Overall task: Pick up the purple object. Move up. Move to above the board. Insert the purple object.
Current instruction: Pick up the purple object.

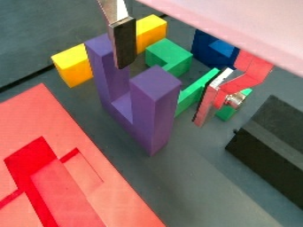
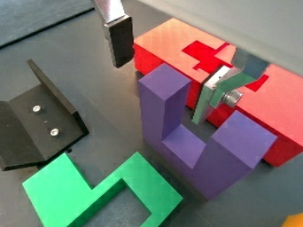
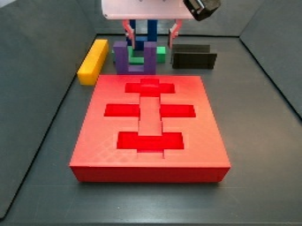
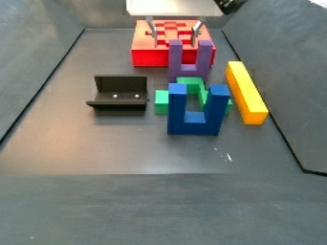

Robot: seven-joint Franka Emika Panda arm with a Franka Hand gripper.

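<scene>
Gripper [image 2: 166, 66] sits over the purple object [image 2: 190, 142], jaws spread and pinching nothing yet: in both wrist views one silver finger [image 2: 116, 37] hangs outside one purple arm and the other finger [image 2: 219, 89] beside the far arm, so the jaws seem set to straddle the block across its arms. Purple object stands upright on the worktop [image 3: 48, 106], U opening upward, just beside the short edge of the red board [image 3: 94, 132]. Judgement: the gripper must come down before closing can pinch it; a lift comes after that. Neighbours are tight: green block [image 1: 172, 55] and dark blue U-shaped block [image 4: 198, 110] just behind, yellow bar [image 3: 94, 60] to one side, fixture [image 4: 118, 94] nearby. Snagging green on the lift is the risk.
</scene>
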